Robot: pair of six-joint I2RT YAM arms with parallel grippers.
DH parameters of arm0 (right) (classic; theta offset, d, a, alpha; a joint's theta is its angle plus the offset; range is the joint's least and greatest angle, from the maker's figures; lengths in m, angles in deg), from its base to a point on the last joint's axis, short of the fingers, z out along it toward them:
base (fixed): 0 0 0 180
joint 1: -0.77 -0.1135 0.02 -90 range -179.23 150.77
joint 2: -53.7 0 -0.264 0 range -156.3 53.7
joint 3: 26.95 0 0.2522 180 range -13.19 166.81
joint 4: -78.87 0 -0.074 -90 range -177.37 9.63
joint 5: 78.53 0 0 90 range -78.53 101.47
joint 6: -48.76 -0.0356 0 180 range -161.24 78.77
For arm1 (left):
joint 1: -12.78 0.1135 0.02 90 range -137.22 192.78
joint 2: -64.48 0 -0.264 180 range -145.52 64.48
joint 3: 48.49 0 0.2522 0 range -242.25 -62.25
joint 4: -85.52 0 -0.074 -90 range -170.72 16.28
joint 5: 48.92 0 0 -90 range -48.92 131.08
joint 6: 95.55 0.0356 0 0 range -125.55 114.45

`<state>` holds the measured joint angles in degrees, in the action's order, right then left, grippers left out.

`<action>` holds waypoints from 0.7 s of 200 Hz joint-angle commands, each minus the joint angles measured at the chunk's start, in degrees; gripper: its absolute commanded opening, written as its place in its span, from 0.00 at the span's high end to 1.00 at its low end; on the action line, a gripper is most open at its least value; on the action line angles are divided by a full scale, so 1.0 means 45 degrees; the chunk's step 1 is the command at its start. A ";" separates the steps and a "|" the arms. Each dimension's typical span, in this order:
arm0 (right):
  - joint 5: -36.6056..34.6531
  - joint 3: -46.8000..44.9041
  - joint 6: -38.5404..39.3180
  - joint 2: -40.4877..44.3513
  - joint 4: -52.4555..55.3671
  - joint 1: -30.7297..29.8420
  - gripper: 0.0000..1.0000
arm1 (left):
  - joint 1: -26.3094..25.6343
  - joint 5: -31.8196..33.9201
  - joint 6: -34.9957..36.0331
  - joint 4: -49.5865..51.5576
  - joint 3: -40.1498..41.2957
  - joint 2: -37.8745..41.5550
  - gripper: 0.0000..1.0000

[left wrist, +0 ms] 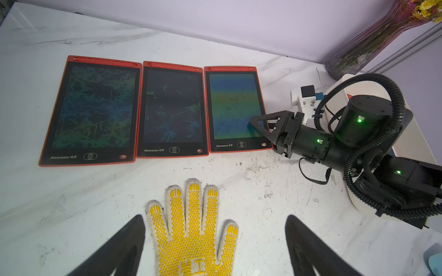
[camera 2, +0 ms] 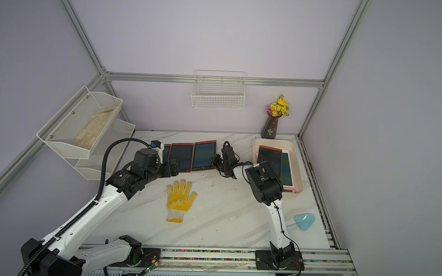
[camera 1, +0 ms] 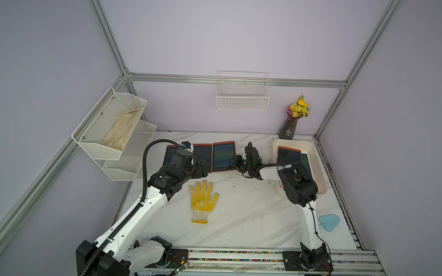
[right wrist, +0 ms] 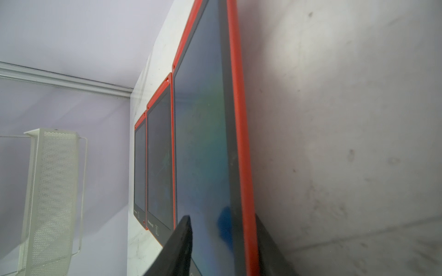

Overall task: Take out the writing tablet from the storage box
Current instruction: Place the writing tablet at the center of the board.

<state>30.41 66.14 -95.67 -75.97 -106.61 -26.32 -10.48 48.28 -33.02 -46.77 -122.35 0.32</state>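
Note:
Three red-framed writing tablets lie side by side on the marble table. The rightmost tablet (camera 1: 223, 156) (left wrist: 235, 107) (right wrist: 203, 143) has my right gripper (camera 1: 235, 162) (right wrist: 222, 222) at its right edge. The jaws are open: one finger stands off above the screen, the other sits at the red edge. The cream storage box (camera 1: 319, 170) (camera 2: 299, 169) is at the back right. It holds another red-framed tablet (camera 1: 289, 156) and a white-framed one (camera 1: 305, 163), partly hidden by my right arm. My left gripper (camera 1: 202, 168) (left wrist: 215, 241) hovers open over a yellow glove.
The yellow glove (camera 1: 203, 201) lies mid-table. A vase of flowers (camera 1: 289, 128) stands behind the box. A light-blue object (camera 1: 329, 222) lies at the front right. A white mesh shelf (camera 1: 114, 135) hangs on the left wall, and a wire basket (camera 1: 242, 96) on the back wall.

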 commanded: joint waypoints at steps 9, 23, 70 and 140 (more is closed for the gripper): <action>-0.0524 0.0202 0.0181 0.0043 0.0884 -0.0093 0.54 | 0.0102 -0.0155 -0.0137 -0.0452 0.0386 -0.0018 0.10; -0.0728 0.0196 0.0273 0.0152 0.1097 -0.0112 0.53 | 0.0084 -0.0175 -0.0128 -0.0455 0.0369 -0.0056 0.09; -0.1349 0.0257 0.0543 0.0331 0.1795 -0.0112 0.50 | 0.0110 -0.0331 -0.0147 -0.0529 0.0347 -0.0233 0.09; -0.3218 0.0438 0.0946 0.1048 0.3124 -0.0093 0.45 | 0.0112 -0.0643 -0.0110 -0.0566 0.0231 -0.0708 0.09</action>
<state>21.25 67.78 -92.28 -73.63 -98.55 -26.41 -10.46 46.67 -33.02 -47.20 -122.35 -1.97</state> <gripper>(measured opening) 0.549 0.908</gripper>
